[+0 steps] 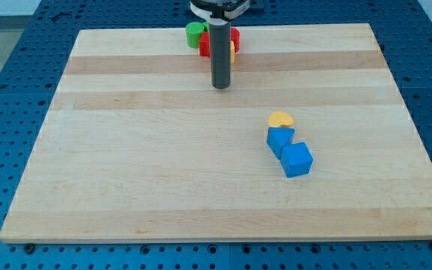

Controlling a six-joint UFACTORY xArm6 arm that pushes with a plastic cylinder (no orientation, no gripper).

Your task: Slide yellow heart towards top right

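The yellow heart (280,118) lies right of the board's centre, touching the top of a blue block (280,140). A blue cube (298,160) sits just below and to the right of that blue block. My tip (221,87) rests on the board above and to the left of the heart, well apart from it.
At the board's top edge a green block (195,33), a red block (205,46) and a yellow block (232,51) are clustered behind the rod. The wooden board (126,165) lies on a blue perforated table (6,135).
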